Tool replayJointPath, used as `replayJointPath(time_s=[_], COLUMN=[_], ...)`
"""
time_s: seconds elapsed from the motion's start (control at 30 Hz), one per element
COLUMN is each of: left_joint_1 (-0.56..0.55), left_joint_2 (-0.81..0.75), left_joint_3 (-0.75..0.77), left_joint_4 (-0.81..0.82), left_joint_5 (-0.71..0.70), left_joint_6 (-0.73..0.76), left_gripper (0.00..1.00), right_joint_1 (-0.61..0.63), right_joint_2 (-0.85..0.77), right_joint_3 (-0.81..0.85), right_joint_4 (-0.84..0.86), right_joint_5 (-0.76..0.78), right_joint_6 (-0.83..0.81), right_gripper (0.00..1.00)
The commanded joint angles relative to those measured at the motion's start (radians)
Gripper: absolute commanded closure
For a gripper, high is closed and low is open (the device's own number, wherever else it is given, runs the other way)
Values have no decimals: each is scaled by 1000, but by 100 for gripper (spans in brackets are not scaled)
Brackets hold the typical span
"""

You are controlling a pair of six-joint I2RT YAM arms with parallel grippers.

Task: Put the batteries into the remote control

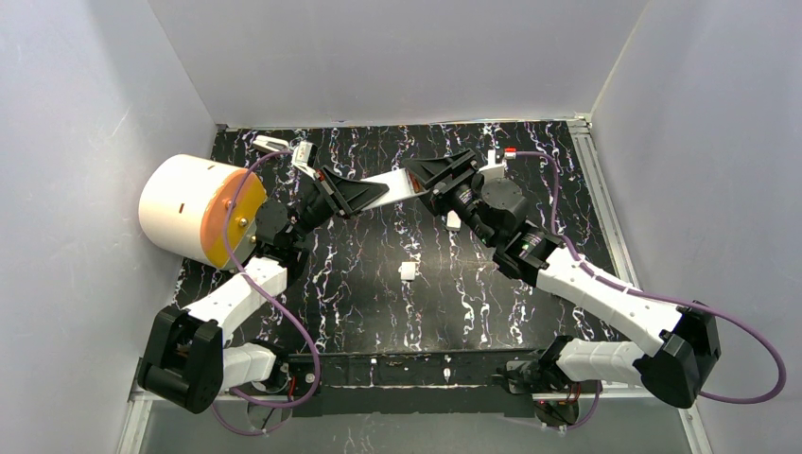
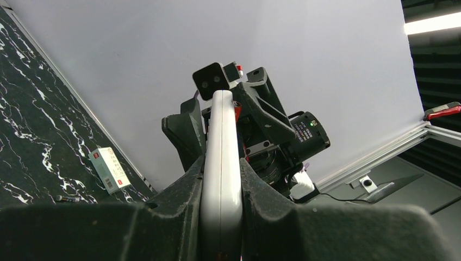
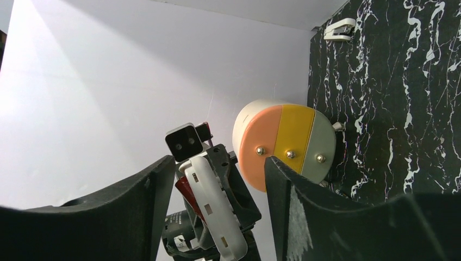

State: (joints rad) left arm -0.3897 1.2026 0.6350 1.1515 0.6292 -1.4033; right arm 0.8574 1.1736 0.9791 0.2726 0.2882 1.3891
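My left gripper (image 1: pixel 362 195) is shut on the white remote control (image 1: pixel 390 184) and holds it edge-on above the mat; in the left wrist view (image 2: pixel 221 182) both fingers press its sides (image 2: pixel 221 141). My right gripper (image 1: pixel 427 177) faces it from the right, open. In the right wrist view (image 3: pixel 217 168) the remote (image 3: pixel 217 217) lies between the spread fingers, touching neither. An orange-red strip, seemingly a battery (image 3: pixel 186 191), shows along the remote's side. No other batteries are clearly visible.
A white drum with an orange and yellow face (image 1: pixel 194 210) lies at the left wall. Small white pieces (image 1: pixel 409 271) (image 1: pixel 454 220) lie mid-mat. A small printed box (image 2: pixel 108 169) lies towards the right wall, a thin dark object (image 2: pixel 68 199) near it.
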Motion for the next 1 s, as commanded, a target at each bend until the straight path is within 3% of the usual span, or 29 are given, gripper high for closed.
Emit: replayJointPath(time_s=[0.0, 0.8, 0.97], left_joint_1=[0, -1, -1], left_joint_2=[-17, -57, -81], left_joint_3=[24, 27, 39], left_joint_4=[49, 0, -59], left_joint_5=[5, -53, -74], left_joint_6=[10, -43, -62], left_gripper=[100, 100, 100], right_joint_1=[-11, -20, -21], right_joint_2=[4, -1, -2], right_joint_3=[45, -7, -14], right_joint_4=[57, 105, 113], right_joint_5=[-30, -49, -46], right_joint_6=[13, 0, -43], right_gripper=[33, 68, 88])
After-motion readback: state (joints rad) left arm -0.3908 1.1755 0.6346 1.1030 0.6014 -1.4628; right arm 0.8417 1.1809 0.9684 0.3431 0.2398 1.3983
